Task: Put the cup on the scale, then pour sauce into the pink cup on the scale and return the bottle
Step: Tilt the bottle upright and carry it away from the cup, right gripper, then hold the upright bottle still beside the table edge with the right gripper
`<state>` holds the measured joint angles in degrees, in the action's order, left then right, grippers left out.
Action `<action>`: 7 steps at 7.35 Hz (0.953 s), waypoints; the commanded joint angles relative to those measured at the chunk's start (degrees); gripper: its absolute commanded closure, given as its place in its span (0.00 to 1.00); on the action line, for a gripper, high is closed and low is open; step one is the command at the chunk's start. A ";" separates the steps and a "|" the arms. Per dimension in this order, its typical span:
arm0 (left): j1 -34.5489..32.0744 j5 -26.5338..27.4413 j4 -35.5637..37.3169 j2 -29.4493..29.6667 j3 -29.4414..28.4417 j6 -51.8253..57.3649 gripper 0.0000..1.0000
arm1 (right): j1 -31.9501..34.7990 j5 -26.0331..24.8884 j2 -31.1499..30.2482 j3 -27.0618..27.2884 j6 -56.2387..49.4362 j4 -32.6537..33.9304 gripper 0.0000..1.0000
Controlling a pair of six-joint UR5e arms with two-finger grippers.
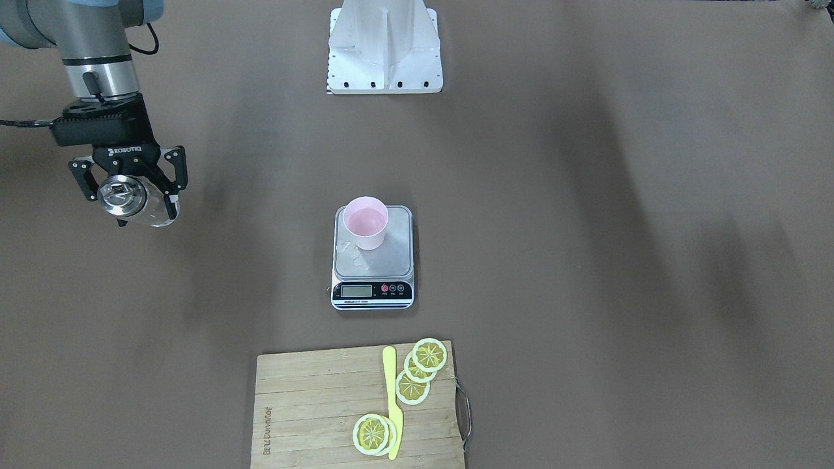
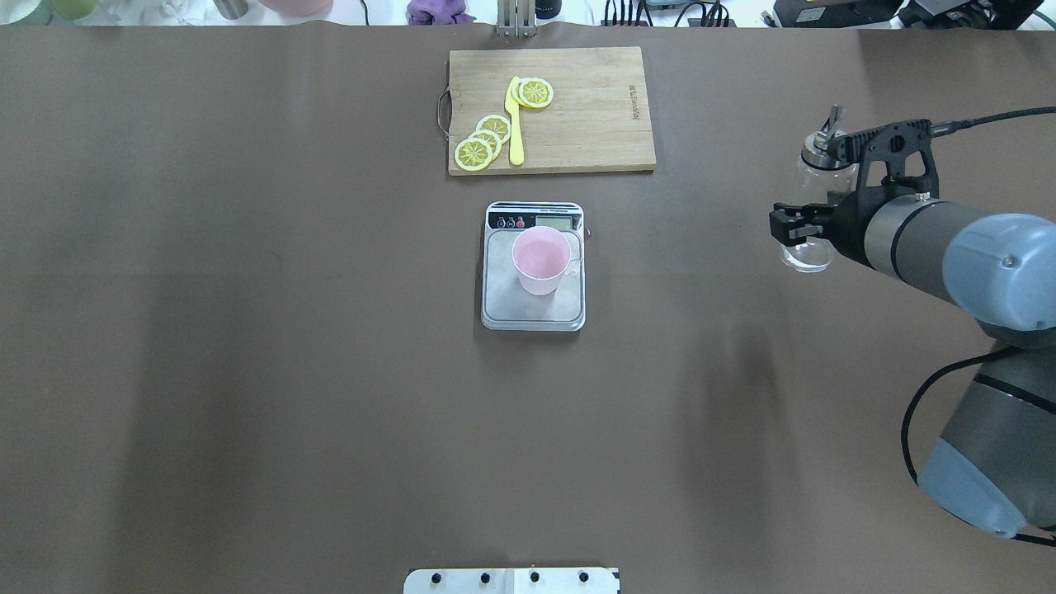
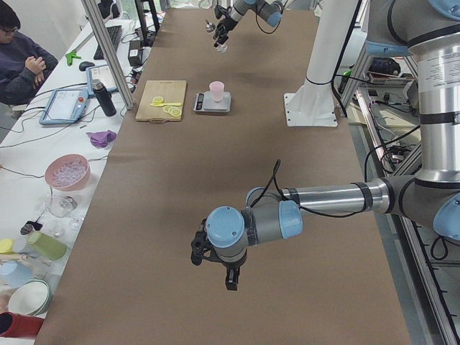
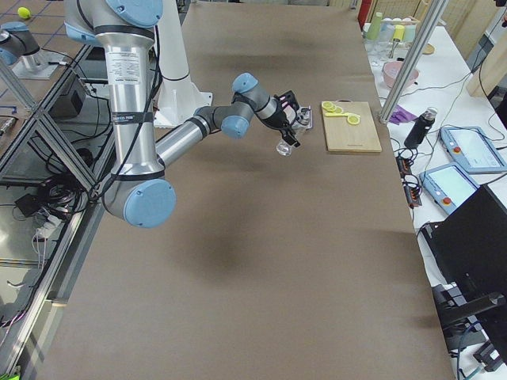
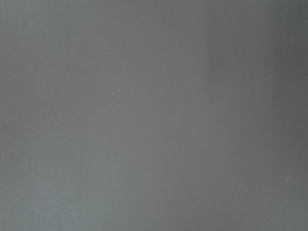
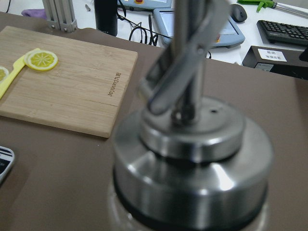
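The pink cup [image 1: 366, 223] [image 2: 540, 260] stands upright on the steel scale [image 1: 391, 254] [image 2: 532, 309] at mid-table, near the platform's middle. Clear liquid shows inside the cup, and a few wet drops lie on the platform beside it. Far toward the table's right end, my right gripper [image 1: 129, 189] [image 2: 804, 227] is shut around the glass bottle [image 1: 156, 212] [image 2: 813, 177], which is held roughly upright. Its metal pourer cap [image 6: 192, 159] fills the right wrist view. My left gripper [image 3: 215, 269] hangs low over bare table far from the scale; I cannot tell whether it is open or shut.
A wooden cutting board [image 1: 313, 404] [image 2: 594, 107] with lemon slices [image 1: 417, 371] and a yellow knife [image 1: 393, 404] lies beyond the scale. The white robot base [image 1: 384, 49] stands on the robot's side. A person sits at a side desk [image 3: 21, 61].
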<state>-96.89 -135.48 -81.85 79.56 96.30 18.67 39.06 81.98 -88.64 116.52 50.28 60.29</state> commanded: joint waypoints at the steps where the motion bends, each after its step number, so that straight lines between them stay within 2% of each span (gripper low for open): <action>1: -0.05 0.05 -0.06 0.07 1.08 -0.04 0.02 | 0.75 -0.33 -4.70 -7.67 1.73 -16.19 1.00; 2: -0.05 0.05 0.02 -0.02 1.52 -0.04 0.02 | 1.01 -1.29 -4.53 -10.67 2.70 -19.91 1.00; 4: -0.05 0.05 0.02 -0.02 1.61 0.05 0.02 | 0.67 -5.33 -3.48 -13.33 4.03 -24.24 1.00; 7: -0.05 0.13 0.02 -0.02 1.53 0.05 0.02 | -0.04 -10.16 2.58 -23.15 4.82 -29.00 1.00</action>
<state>-96.94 -135.39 -81.82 79.54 97.86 18.68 39.48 74.23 -88.30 97.53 54.81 33.11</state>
